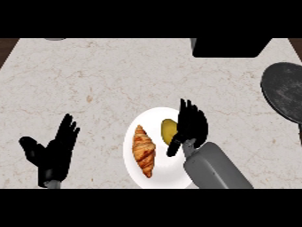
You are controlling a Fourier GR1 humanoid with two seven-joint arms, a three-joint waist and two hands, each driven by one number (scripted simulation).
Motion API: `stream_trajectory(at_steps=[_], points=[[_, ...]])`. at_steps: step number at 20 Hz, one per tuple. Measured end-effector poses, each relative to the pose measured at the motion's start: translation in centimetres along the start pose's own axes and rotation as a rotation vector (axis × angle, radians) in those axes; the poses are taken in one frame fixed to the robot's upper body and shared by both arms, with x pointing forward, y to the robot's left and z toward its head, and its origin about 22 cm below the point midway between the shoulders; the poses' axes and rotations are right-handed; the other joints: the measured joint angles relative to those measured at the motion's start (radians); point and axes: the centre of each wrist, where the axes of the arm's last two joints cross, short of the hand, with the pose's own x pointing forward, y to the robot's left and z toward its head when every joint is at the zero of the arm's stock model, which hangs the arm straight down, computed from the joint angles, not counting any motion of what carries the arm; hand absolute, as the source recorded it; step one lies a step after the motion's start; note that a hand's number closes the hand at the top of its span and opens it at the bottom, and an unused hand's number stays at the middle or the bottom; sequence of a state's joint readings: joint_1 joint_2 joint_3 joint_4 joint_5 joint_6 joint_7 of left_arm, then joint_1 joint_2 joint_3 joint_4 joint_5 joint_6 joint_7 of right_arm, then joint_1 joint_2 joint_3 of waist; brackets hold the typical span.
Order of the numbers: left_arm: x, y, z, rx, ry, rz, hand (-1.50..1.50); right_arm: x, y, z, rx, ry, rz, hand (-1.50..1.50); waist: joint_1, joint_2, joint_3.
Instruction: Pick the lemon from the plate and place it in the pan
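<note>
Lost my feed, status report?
Right hand open over yellow lemon on white plate. Left hand resting open. Croissant beside lemon. Dark pan waiting.

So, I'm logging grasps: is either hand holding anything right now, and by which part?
Nothing is held. The right hand hangs open beside the lemon on the plate; the left hand rests open.

You see the yellow lemon [169, 129] lying on the white plate [154, 179], just right of the croissant, partly hidden. The dark pan [292, 92] sits far right, wooden handle toward you.
</note>
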State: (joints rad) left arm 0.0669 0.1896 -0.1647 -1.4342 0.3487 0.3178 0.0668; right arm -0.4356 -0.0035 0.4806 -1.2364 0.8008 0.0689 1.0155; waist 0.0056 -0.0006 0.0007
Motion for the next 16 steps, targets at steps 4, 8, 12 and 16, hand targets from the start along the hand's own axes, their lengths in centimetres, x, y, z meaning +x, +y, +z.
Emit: stream_trajectory(at_steps=[4,8,12,16], points=[[-0.1,-0.4,-0.1,-0.005,0.002,-0.001,0.0,-0.8,1.3,-0.7,-0.002,-0.062,0.0,1.5,0.0,-0.001,0.0],[0.2,-0.1,-0.3,0.0,0.006,-0.003,0.0,-0.4,1.8,-0.8,-0.049,-0.115,0.014,1.5,-0.001,-0.004,-0.001],[-0.1,-0.3,-0.3,-0.002,0.006,-0.001,0.0,-0.5,1.9,-1.7,-0.07,-0.136,0.011,1.5,-0.001,-0.008,-0.003],[-0.2,-0.9,0.1,0.003,-0.001,0.001,0.0,-0.3,2.1,-1.8,-0.067,-0.135,0.025,1.5,-0.001,-0.009,-0.003]])
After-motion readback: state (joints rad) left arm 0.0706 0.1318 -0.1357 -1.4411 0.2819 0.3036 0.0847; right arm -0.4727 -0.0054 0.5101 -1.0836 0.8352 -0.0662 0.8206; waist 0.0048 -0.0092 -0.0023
